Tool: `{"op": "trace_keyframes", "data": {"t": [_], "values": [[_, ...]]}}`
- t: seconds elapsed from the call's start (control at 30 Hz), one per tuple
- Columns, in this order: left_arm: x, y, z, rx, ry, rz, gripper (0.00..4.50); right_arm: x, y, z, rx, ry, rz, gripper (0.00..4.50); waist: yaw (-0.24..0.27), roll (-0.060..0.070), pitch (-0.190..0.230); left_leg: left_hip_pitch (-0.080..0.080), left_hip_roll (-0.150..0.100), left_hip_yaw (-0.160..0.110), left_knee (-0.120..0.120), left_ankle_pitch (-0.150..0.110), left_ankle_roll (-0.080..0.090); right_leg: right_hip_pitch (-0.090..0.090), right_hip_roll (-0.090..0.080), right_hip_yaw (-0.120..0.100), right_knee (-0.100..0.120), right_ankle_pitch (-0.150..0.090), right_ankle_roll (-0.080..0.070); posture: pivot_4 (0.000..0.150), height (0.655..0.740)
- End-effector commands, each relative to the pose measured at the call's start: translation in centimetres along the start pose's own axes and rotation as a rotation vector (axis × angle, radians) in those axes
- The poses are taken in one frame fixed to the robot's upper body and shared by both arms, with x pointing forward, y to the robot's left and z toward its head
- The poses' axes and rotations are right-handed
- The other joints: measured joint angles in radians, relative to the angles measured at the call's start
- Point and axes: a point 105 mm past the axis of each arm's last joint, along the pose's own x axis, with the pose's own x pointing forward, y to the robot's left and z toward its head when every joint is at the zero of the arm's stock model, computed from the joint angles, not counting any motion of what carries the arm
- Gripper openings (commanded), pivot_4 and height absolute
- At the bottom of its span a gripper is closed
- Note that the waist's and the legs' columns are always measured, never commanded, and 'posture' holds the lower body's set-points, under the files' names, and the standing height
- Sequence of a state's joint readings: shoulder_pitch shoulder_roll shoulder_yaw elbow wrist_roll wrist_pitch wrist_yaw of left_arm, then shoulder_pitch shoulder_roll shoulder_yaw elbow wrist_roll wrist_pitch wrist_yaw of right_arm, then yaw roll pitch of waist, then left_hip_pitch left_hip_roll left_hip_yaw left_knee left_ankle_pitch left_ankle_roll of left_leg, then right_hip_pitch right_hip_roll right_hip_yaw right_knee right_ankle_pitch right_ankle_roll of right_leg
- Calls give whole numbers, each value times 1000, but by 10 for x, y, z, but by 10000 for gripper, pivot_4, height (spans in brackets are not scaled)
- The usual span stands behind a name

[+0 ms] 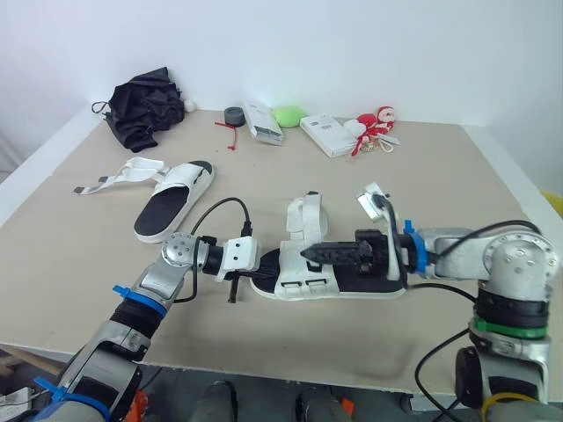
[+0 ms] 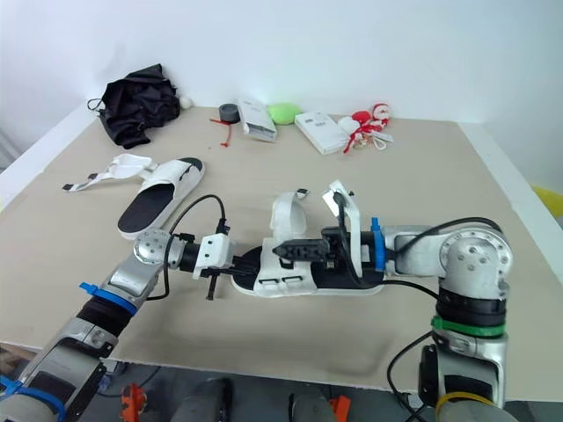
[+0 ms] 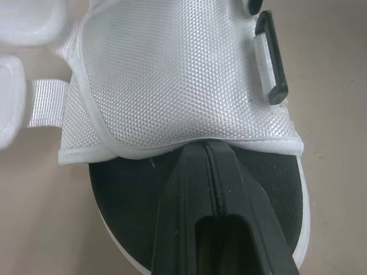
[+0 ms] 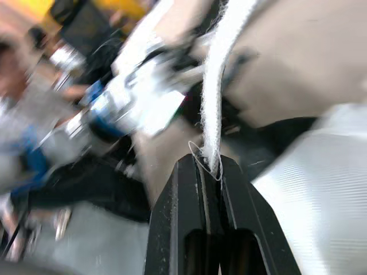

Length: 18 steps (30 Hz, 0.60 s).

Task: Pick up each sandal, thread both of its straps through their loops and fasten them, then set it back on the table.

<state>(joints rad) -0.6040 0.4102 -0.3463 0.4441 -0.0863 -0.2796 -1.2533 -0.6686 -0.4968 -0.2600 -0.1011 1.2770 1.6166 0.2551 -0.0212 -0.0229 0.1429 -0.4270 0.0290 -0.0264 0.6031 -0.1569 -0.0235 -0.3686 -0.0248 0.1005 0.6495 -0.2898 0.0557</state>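
One white sandal with a black footbed (image 1: pixel 352 283) lies mid-table, near the front. My left gripper (image 1: pixel 266 262) is at its toe end, shut, its tips (image 3: pixel 203 150) over the footbed against the edge of the white mesh upper (image 3: pixel 172 74). A black loop (image 3: pixel 269 57) sits on that upper's side. My right gripper (image 1: pixel 308 253) reaches in from the heel side and is shut on a white strap (image 4: pixel 221 86), which rises from between its fingertips (image 4: pixel 195 172). The second sandal (image 1: pixel 171 200) lies at the far left, its straps spread loose (image 1: pixel 114 180).
Along the back edge lie a black cloth (image 1: pixel 141 110), a tape roll (image 1: pixel 234 115), two white boxes (image 1: pixel 262 123) (image 1: pixel 327 134), a green object (image 1: pixel 288 115) and a red-and-white toy (image 1: pixel 374 123). The table's front edge (image 1: pixel 264 365) runs close below the near sandal.
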Motion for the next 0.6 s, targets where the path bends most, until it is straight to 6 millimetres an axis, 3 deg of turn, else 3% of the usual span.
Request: {"op": "trace_keyframes", "data": {"t": [0.03, 0.2, 0.6], "values": [[8, -31, -42, -129, 116, -71, 0, 1, 3, 6, 7, -12, 6, 597, 0, 0, 0, 0, 0, 0, 0, 0, 0, 0, 0, 0, 0, 0, 0, 1500, 7380], [4, -35, -46, -131, 127, -76, 0, 4, 4, -7, 29, 39, 19, 597, 0, 0, 0, -1, 0, 2, 0, 2, 3, 1, -2, 1, 0, 2, 0, 1500, 7380], [2, -35, -48, -143, 132, -66, 0, 5, 0, -18, 69, 78, 5, 597, -1, 0, 0, -3, 2, 3, 0, 2, 4, 0, -1, 1, 0, 2, -1, 1500, 7380]]}}
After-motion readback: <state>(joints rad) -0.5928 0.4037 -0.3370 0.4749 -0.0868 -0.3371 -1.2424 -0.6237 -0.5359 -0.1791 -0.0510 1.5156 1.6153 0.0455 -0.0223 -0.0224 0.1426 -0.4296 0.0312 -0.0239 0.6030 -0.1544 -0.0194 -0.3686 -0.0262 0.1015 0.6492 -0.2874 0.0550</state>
